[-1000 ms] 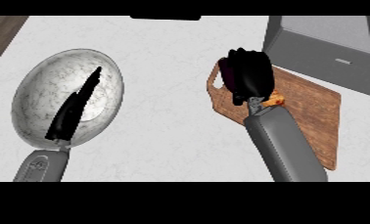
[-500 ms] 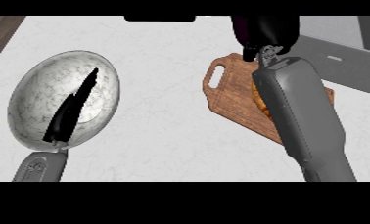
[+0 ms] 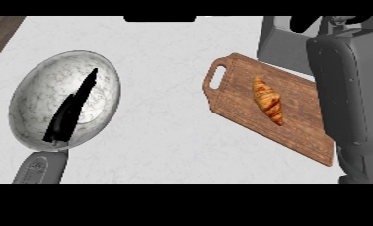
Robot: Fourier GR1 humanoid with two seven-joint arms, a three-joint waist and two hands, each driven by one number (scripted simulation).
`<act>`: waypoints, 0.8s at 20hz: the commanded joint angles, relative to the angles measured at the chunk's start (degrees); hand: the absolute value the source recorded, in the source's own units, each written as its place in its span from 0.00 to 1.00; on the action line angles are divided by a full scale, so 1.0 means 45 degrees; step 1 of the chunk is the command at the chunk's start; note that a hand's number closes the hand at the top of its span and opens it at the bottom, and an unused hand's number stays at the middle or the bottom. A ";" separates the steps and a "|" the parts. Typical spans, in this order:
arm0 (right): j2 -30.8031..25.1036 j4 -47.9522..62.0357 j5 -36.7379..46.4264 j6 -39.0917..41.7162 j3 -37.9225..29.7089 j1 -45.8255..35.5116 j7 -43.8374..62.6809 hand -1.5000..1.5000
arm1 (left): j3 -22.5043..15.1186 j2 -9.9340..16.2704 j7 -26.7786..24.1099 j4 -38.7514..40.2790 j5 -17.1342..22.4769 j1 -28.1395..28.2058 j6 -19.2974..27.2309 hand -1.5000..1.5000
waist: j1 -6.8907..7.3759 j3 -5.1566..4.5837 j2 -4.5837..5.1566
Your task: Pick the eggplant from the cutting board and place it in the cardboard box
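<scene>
Brown wooden cutting board (image 3: 291, 121) with handle slot, lying at the right of the pale marbled worktop (image 3: 167, 72) and carrying one croissant (image 3: 267, 99); the grey cardboard box (image 3: 280, 42) sits just beyond its far edge. Right hand (image 3: 310, 21) over the box at the top edge, mostly hidden, so finger state and the eggplant's whereabouts cannot be told. Left hand (image 3: 70, 111), fingers straight, lies over a marbled bowl (image 3: 36, 96) at left.
</scene>
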 commanded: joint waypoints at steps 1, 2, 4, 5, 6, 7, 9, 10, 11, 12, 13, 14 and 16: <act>-0.1225 -0.0106 -0.0473 0.0302 -0.1125 0.0101 -0.0285 1.00 | 0.0081 0.0078 -0.0454 -0.0023 0.0113 0.0434 -0.0277 0.50 | -0.0027 -0.0043 0.0018; -0.1156 0.0936 -0.0316 -0.0516 -0.1054 -0.0079 -0.0450 1.00 | -0.0181 -0.0330 0.0022 0.0146 -0.0250 0.0018 0.0074 0.50 | 0.0025 -0.0042 0.0050; -0.2079 0.0941 -0.0663 -0.0184 -0.1504 0.0720 -0.1262 1.00 | -0.0270 -0.0445 0.0273 -0.0324 -0.0216 0.0378 0.0082 0.50 | -0.0028 -0.0038 0.0036; -0.1624 0.1263 -0.0453 -0.0572 -0.1274 0.0596 -0.0809 1.00 | 0.0138 -0.0137 -0.0131 0.0223 -0.0141 -0.0167 -0.0059 0.50 | -0.0006 -0.0043 0.0049; -0.2083 0.1797 -0.0584 -0.1047 -0.1593 0.0891 -0.1415 1.00 | 0.0277 -0.0132 -0.0716 0.0441 0.0017 0.0088 -0.0073 0.50 | 0.0010 -0.0043 0.0068; -0.2234 0.2393 -0.0626 -0.0901 -0.1811 0.0465 -0.1270 1.00 | 0.0285 0.0106 -0.0672 -0.0086 0.0090 0.0696 -0.0331 0.50 | 0.0095 -0.0042 0.0061; -0.2806 0.3077 -0.0726 -0.1629 -0.2010 0.0966 -0.2174 1.00 | 0.0105 -0.0252 -0.0426 -0.0049 0.0029 0.0501 -0.0235 0.50 | 0.0086 -0.0040 0.0074; -0.2829 0.4049 -0.0541 -0.1863 -0.1991 0.0559 -0.2096 1.00 | -0.0079 -0.0437 0.0439 -0.0504 -0.0125 0.0074 -0.0117 0.50 | 0.0144 -0.0037 0.0087; -0.3313 0.4274 -0.0868 -0.1228 -0.2321 0.0410 -0.2372 1.00 | -0.0053 -0.0217 0.0204 -0.0639 -0.0061 0.0482 -0.0375 0.50 | 0.0143 -0.0038 0.0074; -0.3181 0.5073 -0.0979 -0.1600 -0.2491 0.0225 -0.2458 1.00 | 0.0335 -0.0200 -0.0176 0.0863 0.0145 -0.0824 -0.0477 0.50 | 0.0086 -0.0043 0.0142; -0.3273 0.5538 -0.1341 -0.1318 -0.2984 0.0394 -0.2425 1.00 | 0.0256 0.0229 0.0290 -0.0876 0.0300 0.0343 -0.0859 0.50 | 0.0292 -0.0029 0.0106; -0.3115 0.5699 -0.2008 -0.0958 -0.3585 0.0688 -0.2448 1.00 | 0.0140 -0.0144 0.0300 -0.0388 0.0051 -0.0116 -0.0415 0.50 | 0.0167 -0.0025 0.0135; -0.2770 0.6776 -0.2198 -0.1062 -0.3851 0.0628 -0.2254 0.00 | -0.0110 -0.0403 -0.0031 -0.0260 -0.0143 0.0416 -0.0253 0.50 | 0.0349 -0.0025 0.0195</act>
